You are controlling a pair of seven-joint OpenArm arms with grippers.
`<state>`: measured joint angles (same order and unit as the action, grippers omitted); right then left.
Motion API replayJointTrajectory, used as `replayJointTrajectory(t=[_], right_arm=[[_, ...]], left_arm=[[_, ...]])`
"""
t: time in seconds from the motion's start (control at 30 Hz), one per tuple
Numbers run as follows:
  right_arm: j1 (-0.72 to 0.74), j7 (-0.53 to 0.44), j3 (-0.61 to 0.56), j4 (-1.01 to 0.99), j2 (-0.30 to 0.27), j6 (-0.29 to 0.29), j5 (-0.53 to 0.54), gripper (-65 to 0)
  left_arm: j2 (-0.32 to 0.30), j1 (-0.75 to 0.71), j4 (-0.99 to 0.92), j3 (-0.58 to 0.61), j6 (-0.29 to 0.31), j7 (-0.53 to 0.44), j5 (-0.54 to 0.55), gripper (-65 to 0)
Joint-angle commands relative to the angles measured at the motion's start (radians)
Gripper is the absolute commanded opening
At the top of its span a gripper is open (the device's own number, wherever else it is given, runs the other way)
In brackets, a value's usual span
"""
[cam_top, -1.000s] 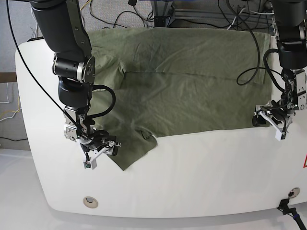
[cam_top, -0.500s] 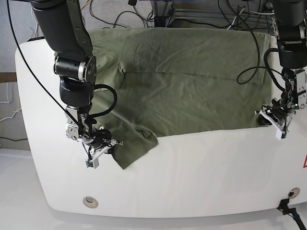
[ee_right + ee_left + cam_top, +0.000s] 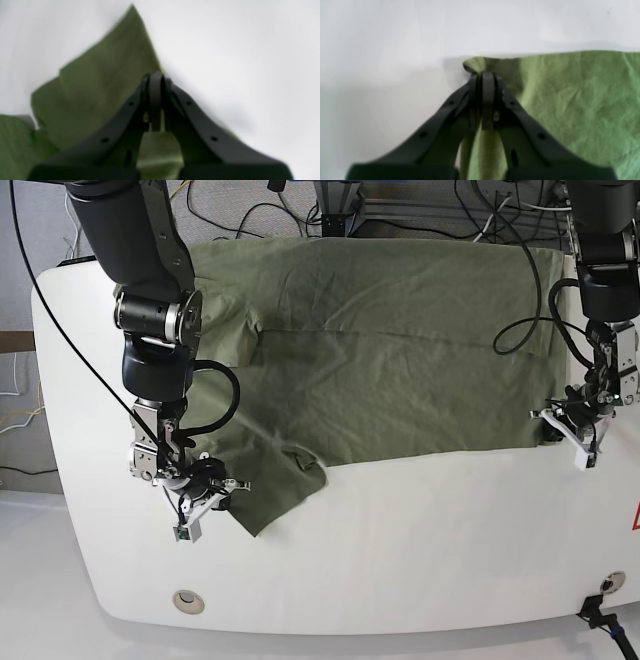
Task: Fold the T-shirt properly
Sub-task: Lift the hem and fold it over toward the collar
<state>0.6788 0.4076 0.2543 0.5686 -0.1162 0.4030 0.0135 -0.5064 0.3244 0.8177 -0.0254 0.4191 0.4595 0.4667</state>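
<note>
The olive-green T-shirt (image 3: 390,350) lies spread and wrinkled over the far half of the white table (image 3: 420,540), one sleeve pointing toward the front left. My right gripper (image 3: 203,502), on the left of the base view, is shut on that sleeve's outer edge. Up close, though blurred, the T-shirt (image 3: 105,87) runs under my right gripper (image 3: 156,75), whose jaws are together. My left gripper (image 3: 577,438) is shut on the shirt's near right corner. In the left wrist view, the T-shirt (image 3: 570,100) bunches at my left gripper (image 3: 487,75) and passes between the jaws.
Black cables (image 3: 300,215) and a metal stand sit behind the table's far edge. A round grommet (image 3: 187,601) lies near the front left edge, and a black connector (image 3: 607,584) near the front right. A cable loops from each forearm over the cloth.
Both grippers have closed on the cloth from open. My right gripper has stayed about where it was, at the sleeve edge. The left one has barely moved.
</note>
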Motion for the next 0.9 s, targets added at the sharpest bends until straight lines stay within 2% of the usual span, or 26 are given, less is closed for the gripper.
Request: replayJointTrajectory(t=[0.0, 0.27, 0.37, 0.6, 0.73, 0.87], right_arm=[[0.008, 0.034, 0.000, 0.135, -0.006, 0.007, 0.013, -65.0], [-0.178, 0.273, 0.000, 0.558, -0.004, 0.010, 0.018, -65.0], [-0.236, 0.350, 0.000, 0.693, -0.004, 0.055, 0.019, -65.0], [-0.354, 0.538, 0.001, 0.976, -0.004, 0.093, 0.019, -65.0], [-0.417, 0.635, 0.001, 1.103, -0.004, 0.118, 0.019, -65.0], [-0.486, 0.686, 0.001, 1.221, -0.004, 0.136, 0.019, -65.0]], left_arm=[[-0.019, 0.003, 0.042, -0.009, 0.002, -0.054, 0.014, -65.0], [-0.024, -0.141, 0.262, -0.021, 0.002, -0.140, 0.014, -65.0], [-0.021, -0.192, 0.306, -0.101, 0.002, -0.143, 0.013, -65.0], [-0.019, -0.270, 0.418, -0.190, 0.004, -0.143, 0.011, -65.0], [-0.022, -0.308, 0.483, -0.202, 0.004, -0.143, 0.011, -65.0], [-0.024, -0.367, 0.553, -0.233, 0.004, -0.143, 0.011, -65.0]])
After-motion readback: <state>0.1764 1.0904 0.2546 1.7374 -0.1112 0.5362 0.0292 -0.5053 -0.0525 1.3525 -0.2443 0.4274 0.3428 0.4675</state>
